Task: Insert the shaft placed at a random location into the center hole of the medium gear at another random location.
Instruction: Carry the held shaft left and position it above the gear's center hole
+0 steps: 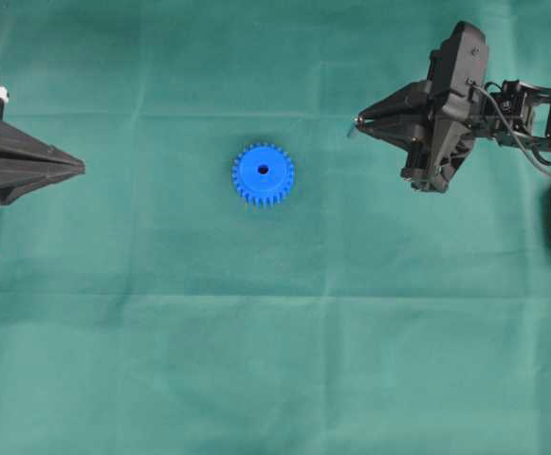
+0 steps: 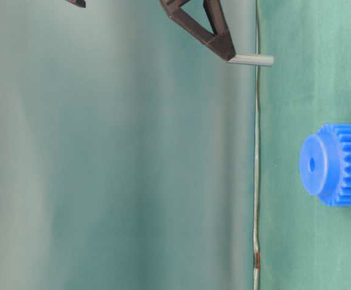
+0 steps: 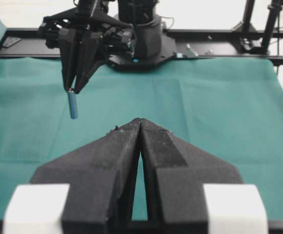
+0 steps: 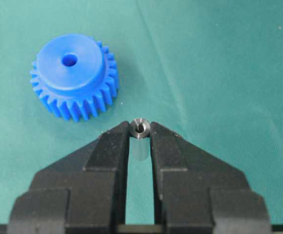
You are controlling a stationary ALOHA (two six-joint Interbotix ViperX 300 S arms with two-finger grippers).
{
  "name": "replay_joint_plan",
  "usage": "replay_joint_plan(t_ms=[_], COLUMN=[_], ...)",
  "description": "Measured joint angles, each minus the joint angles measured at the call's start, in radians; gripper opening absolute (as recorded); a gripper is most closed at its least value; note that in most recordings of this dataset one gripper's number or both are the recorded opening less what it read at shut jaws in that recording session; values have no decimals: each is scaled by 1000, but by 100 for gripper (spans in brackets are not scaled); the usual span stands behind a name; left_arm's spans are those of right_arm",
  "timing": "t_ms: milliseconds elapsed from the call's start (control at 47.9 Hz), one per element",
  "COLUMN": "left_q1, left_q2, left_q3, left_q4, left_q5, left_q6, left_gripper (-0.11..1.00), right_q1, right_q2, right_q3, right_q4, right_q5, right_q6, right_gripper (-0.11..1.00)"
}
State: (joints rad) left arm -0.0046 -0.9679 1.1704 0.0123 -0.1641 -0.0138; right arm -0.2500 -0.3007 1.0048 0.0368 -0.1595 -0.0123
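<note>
Right gripper (image 4: 140,134): fingers (image 4: 112,151) closed on the shaft (image 4: 140,128), pinched at their tips. In the left wrist view the shaft (image 3: 73,105) hangs upright below the tips, clear of the cloth. In the table-level view the shaft (image 2: 251,60) juts out past the fingertip toward the cloth, not touching it.

Shaft: short silvery cylinder, shiny round end with a small dark recess at its centre, facing the right wrist camera.

Gear (image 1: 263,173): blue, toothed, lying flat on the cloth with its raised hub up. Hole (image 1: 263,171) in the hub is open and unblocked. Seen from overhead, the right gripper (image 1: 356,121) is well apart from the gear, to its right and somewhat above in the picture. In the right wrist view the gear (image 4: 75,76) lies up and left of the shaft, nothing between them.

Left gripper (image 3: 140,124): fingers shut tip to tip, holding nothing; well to the left of the gear in the overhead view.

Cloth (image 1: 275,360): green, lightly creased, bare on all sides of the gear. Its far edge, behind the right arm's base, meets a black frame (image 3: 219,34).
</note>
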Motion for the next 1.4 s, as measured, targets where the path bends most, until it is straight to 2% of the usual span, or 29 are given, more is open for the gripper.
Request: replay_joint_plan(t_ms=[292, 730, 897, 1398], left_q1=[0, 0, 0, 0], left_q2=[2, 2, 2, 2], left_q3=[2, 2, 0, 2], left_q4=[0, 0, 2, 0], left_q5=[2, 2, 6, 15], left_q6=[0, 0, 0, 0], left_gripper=[0, 0, 0, 0], right_q1=[20, 112, 129, 129], right_q2=[40, 258, 301, 362], right_q3=[-28, -247, -295, -305], right_q4=[0, -2, -2, -2], right_q5=[-12, -44, -44, -78], right_q6=[0, 0, 0, 0], right_gripper=[13, 13, 12, 12])
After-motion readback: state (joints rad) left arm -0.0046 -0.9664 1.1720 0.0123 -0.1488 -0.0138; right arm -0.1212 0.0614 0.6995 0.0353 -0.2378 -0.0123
